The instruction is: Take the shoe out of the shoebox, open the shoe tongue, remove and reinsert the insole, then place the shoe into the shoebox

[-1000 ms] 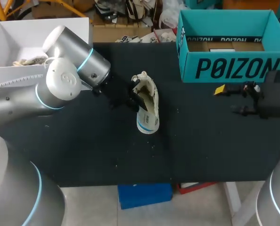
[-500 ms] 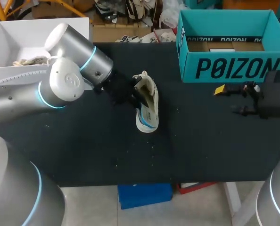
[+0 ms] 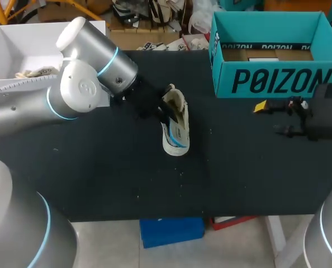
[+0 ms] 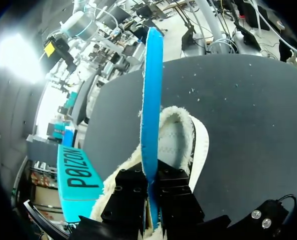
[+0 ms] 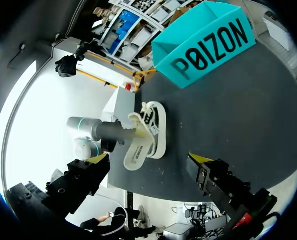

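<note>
A cream shoe [image 3: 179,105] lies in the middle of the black table, its opening toward my left arm. My left gripper [image 3: 162,115] is at the shoe's opening, shut on the insole [image 3: 174,142], which sticks out of the shoe toward the table's front. In the left wrist view the insole [image 4: 151,95] stands edge-on with its blue underside showing, pinched between the black fingers of my left gripper [image 4: 151,185], with the shoe [image 4: 198,145] behind it. The teal shoebox [image 3: 272,81] stands open at the back right. My right gripper [image 3: 272,118] hangs open in front of the box, holding nothing.
A white open box [image 3: 20,39] with a pale item inside sits at the back left, behind my left arm. The right wrist view shows the shoe [image 5: 158,122], the insole [image 5: 134,154] and the shoebox [image 5: 203,42] ahead of my right gripper [image 5: 148,161].
My left gripper has moved slightly toward the far side and to the right with the insole in it; the shoe has shifted and tilted with it. The right arm has not moved.
</note>
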`<state>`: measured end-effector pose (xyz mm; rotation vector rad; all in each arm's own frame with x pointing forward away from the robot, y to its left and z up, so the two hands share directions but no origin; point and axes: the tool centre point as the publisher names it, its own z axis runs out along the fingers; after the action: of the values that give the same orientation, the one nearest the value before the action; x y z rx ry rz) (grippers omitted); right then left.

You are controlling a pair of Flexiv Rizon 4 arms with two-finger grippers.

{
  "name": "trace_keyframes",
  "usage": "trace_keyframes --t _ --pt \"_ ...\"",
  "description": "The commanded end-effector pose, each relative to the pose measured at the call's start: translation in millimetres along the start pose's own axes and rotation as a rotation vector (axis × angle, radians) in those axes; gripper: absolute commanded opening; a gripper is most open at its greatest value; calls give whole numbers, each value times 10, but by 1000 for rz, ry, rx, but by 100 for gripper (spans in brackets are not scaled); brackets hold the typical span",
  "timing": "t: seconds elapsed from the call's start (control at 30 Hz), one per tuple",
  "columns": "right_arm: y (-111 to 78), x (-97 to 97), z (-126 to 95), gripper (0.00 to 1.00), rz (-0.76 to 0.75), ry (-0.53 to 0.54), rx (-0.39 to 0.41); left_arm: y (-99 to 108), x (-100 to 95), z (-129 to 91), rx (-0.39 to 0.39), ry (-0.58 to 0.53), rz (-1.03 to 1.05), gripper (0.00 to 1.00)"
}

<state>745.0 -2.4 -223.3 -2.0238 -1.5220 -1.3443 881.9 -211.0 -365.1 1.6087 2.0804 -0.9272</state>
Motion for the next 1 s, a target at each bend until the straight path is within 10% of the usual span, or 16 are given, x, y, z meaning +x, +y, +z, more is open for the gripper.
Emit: trace_keyframes --t 0.03,0.57,0.6,0.67,0.73,1.0 --pt "4 3 -2 100 1 -1 2 67 -34 32 1 30 -9 0" --pt "4 3 -2 100 1 -1 2 135 -56 81 27 133 -12 0" --pt "4 3 -2 100 1 -1 2 136 -51 83 26 137 -15 8" --pt "4 3 -2 100 1 -1 2 130 -41 92 26 143 -18 63" --pt "4 3 -2 100 1 -1 2 112 -36 100 28 143 -19 97" --pt "4 3 -2 100 1 -1 2 -48 -21 24 46 145 14 100"
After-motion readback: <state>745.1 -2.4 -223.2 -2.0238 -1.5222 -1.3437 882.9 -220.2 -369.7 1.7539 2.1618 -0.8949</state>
